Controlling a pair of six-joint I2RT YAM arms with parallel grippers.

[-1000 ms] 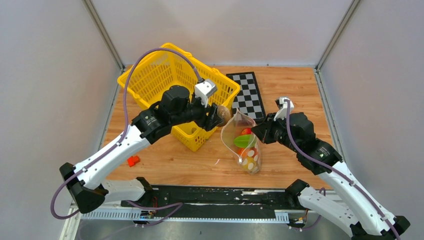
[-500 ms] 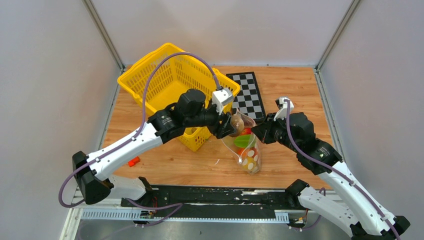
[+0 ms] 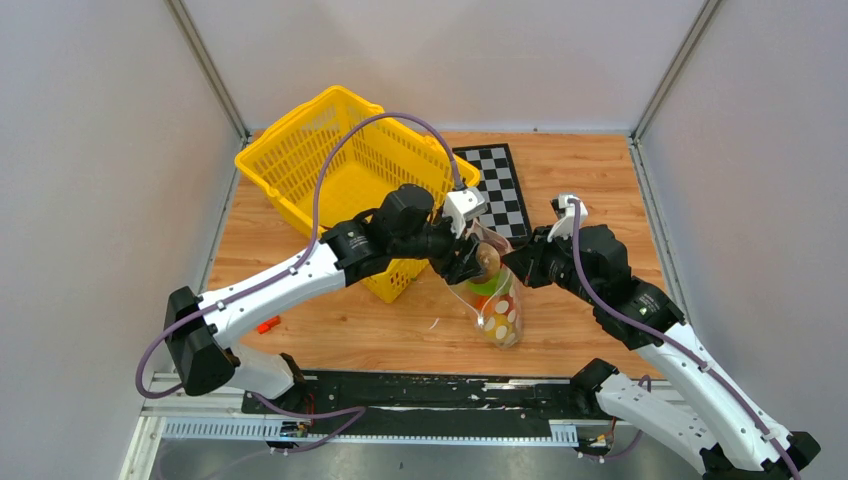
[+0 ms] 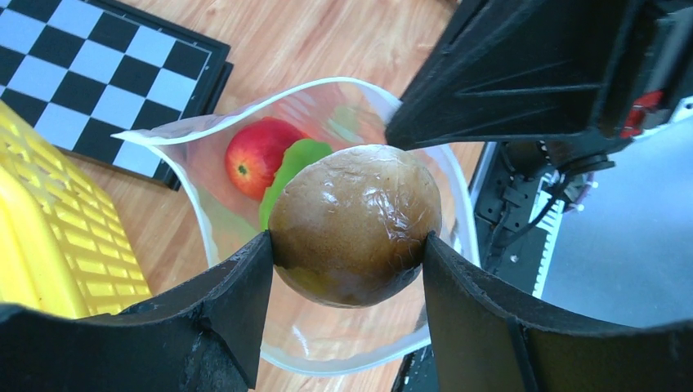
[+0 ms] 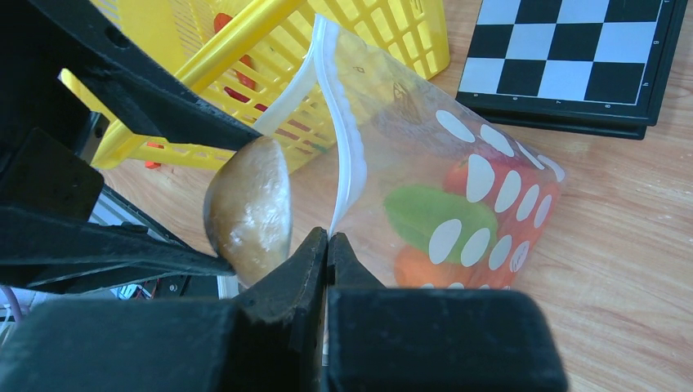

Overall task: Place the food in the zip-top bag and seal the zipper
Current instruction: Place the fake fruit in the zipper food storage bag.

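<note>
My left gripper is shut on the brown ball and holds it right over the open mouth of the zip-top bag. My right gripper is shut on the bag's pale zipper strip and holds the mouth up. Inside the bag lie a red tomato, a green pepper and an orange piece. The ball also shows in the right wrist view.
A yellow mesh basket stands at the back left, with red pieces inside. A checkerboard lies behind the bag. A small red block lies near the front left. The table's front rail runs below.
My left gripper has carried the brown ball rightward from beside the basket to over the bag's mouth. The right arm and the bag have stayed in place.
</note>
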